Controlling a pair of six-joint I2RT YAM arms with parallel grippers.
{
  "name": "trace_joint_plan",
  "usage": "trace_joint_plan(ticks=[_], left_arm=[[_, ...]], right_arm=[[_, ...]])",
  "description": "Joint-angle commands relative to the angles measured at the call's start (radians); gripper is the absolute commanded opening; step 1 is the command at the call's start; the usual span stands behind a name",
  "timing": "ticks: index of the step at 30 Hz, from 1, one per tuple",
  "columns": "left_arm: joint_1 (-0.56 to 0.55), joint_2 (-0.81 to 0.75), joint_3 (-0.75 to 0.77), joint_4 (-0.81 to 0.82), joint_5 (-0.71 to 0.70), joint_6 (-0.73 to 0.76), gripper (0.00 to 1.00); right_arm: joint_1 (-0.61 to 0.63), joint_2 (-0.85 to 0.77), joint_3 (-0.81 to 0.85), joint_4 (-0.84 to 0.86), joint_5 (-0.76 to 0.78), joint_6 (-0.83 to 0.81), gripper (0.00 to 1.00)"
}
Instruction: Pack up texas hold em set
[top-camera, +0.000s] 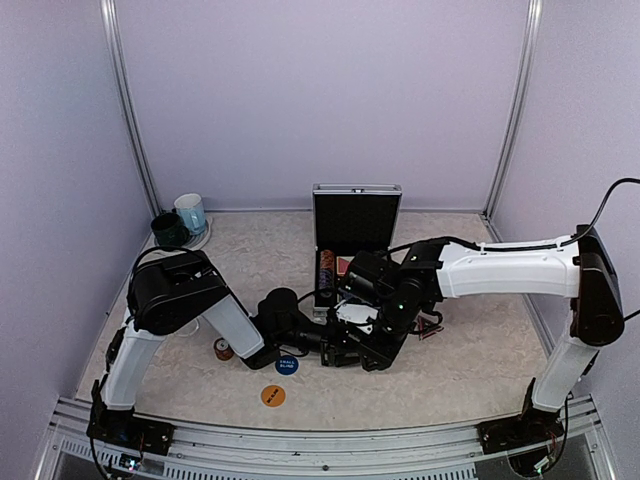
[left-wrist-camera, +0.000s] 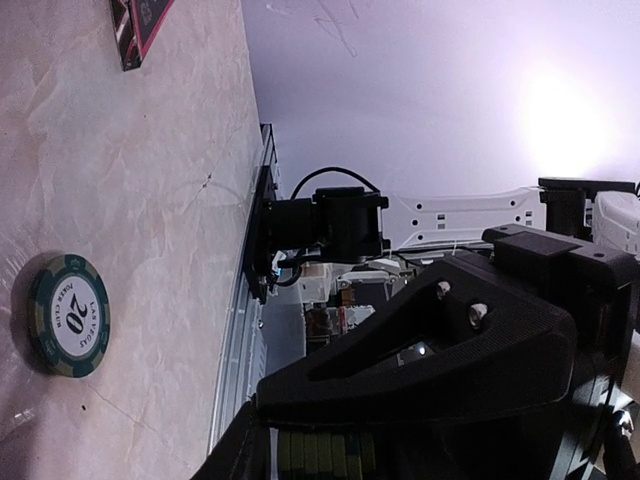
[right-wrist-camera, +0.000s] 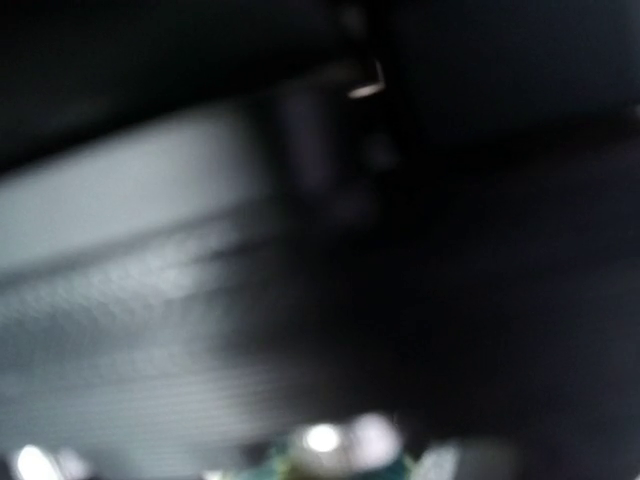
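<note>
The silver case (top-camera: 357, 190) stands open at the back, lid up, with a chip stack (top-camera: 326, 268) and a red card deck (top-camera: 345, 265) in its black lining. My left gripper (top-camera: 348, 350) lies low in front of the case. In the left wrist view it (left-wrist-camera: 300, 452) is shut on a stack of green chips (left-wrist-camera: 330, 450). My right gripper (top-camera: 385, 335) presses close over the left one; its wrist view is dark and blurred. A green "20" chip (left-wrist-camera: 68, 315) lies flat on the table. A blue button (top-camera: 287, 365) and an orange button (top-camera: 273, 396) lie near the front.
A small brown chip stack (top-camera: 223, 349) stands by the left arm's elbow. A dark green mug (top-camera: 168, 230) and a light blue mug (top-camera: 190, 212) sit at the back left. A card box (left-wrist-camera: 140, 25) shows at the top of the left wrist view.
</note>
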Motion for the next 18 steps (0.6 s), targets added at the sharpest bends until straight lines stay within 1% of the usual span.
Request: trace_joint_plan(ticks=[1, 6, 7, 10, 12, 14, 15, 16, 18], left_arm=[[-0.009, -0.001, 0.030, 0.061, 0.028, 0.062, 0.00], [-0.006, -0.011, 0.029, 0.045, 0.028, 0.073, 0.00], [-0.002, -0.016, 0.026, 0.038, 0.028, 0.079, 0.00], [0.011, -0.039, 0.018, -0.006, 0.027, 0.110, 0.00], [0.025, -0.059, 0.013, -0.055, 0.027, 0.148, 0.00], [0.039, -0.088, 0.009, -0.123, 0.023, 0.201, 0.00], [0.049, -0.099, 0.010, -0.167, 0.021, 0.233, 0.00], [0.057, -0.121, 0.013, -0.215, 0.019, 0.267, 0.00], [0.074, -0.148, 0.023, -0.302, 0.015, 0.333, 0.00]], right_arm=[[-0.006, -0.001, 0.002, -0.026, -0.021, 0.009, 0.00], [-0.006, -0.014, 0.017, -0.030, -0.009, 0.011, 0.00], [-0.006, -0.020, 0.023, -0.032, -0.012, 0.011, 0.09], [-0.006, -0.054, 0.034, -0.026, -0.032, 0.013, 0.54], [-0.006, -0.086, 0.033, -0.016, -0.041, 0.018, 0.73], [-0.006, -0.120, 0.032, 0.000, -0.048, 0.025, 0.84], [-0.006, -0.136, 0.028, 0.009, -0.056, 0.029, 0.87], [-0.006, -0.154, 0.024, 0.018, -0.061, 0.033, 0.90], [-0.006, -0.185, 0.012, 0.038, -0.071, 0.038, 0.94]])
